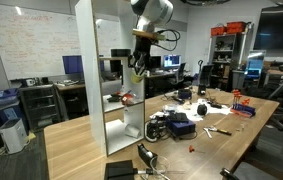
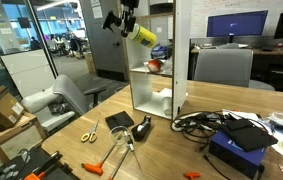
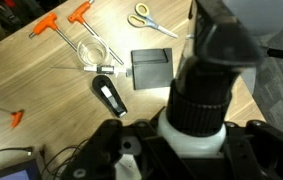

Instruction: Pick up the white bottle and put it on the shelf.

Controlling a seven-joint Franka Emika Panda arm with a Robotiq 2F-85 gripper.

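1. The gripper [image 3: 181, 150] sits closest to the lens in the wrist view, closed round a blurred dark shape too near to read.
2. In an exterior view the jaws are clenched on the bottle [image 2: 145, 38], which hangs tilted, its yellow-green end pointing toward the shelf [image 2: 182, 60].
3. The bottle is in the air just outside the shelf's upper opening, not yet over a board.
4. An orange thing [image 2: 156, 64] lies in the compartment behind that opening.
5. On the table [image 3: 41, 75] in front of the shelf lie scissors [image 3: 153, 17] and a black pad [image 3: 151, 67].
6. Risks, as I judge them:
   - The tilt could make the bottle topple once it is let go, so it wants levelling.
   - Its low end could catch a board edge on the way in and twist in the grip.
   - Let go outside the opening, it would fall among the tools.
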